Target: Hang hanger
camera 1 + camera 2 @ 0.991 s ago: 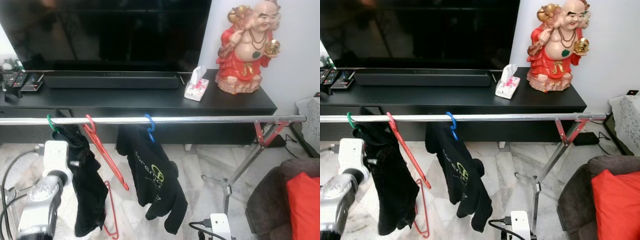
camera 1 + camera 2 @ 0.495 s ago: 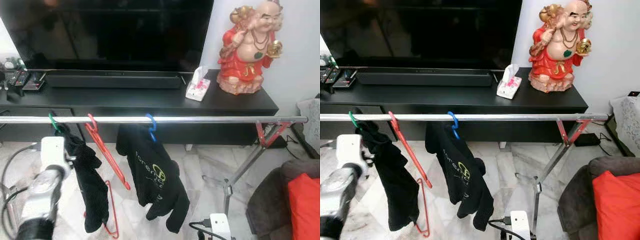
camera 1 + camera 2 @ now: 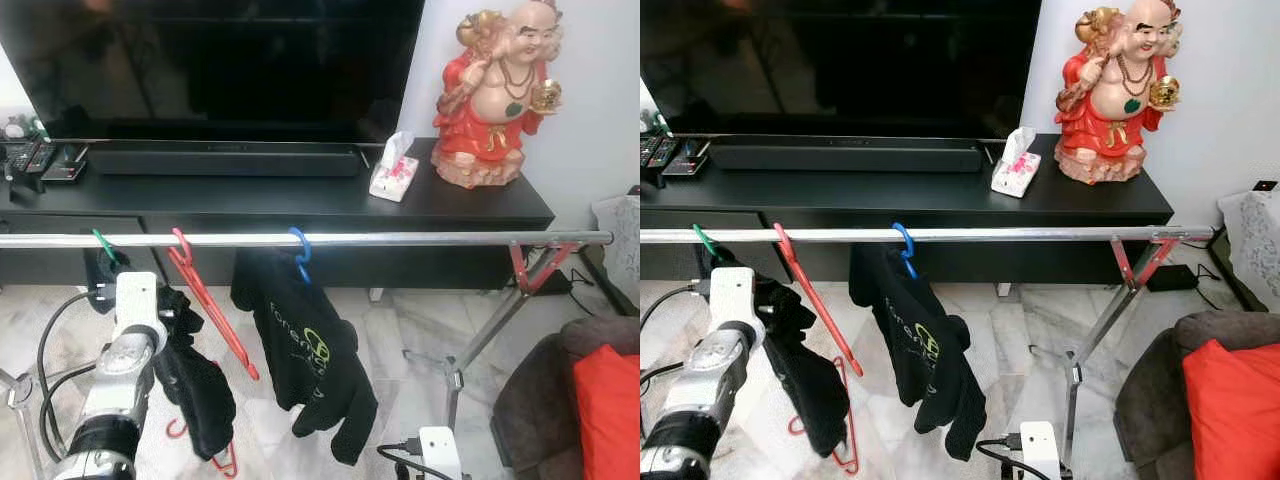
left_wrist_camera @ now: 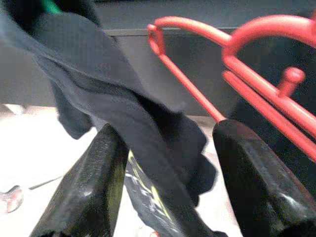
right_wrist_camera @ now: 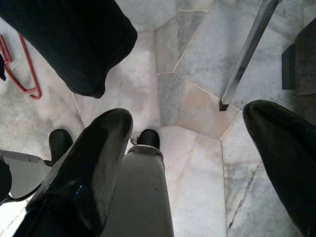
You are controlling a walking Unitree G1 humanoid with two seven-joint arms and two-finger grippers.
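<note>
Green hanger (image 3: 103, 243) w/ black garment (image 3: 195, 375) hooked on rail (image 3: 400, 239), left of frame. Left gripper (image 4: 168, 197) fingers spread, garment between. Red hanger (image 3: 205, 305) just beside. Right gripper (image 5: 192, 163) spread wide above floor.

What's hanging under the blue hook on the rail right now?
Under the blue hook hangs a black shirt with a yellow-green print, draped down from the silver rail. The rest of that hanger is covered by the shirt. The left end effector is at the neighbouring black garment.
</note>
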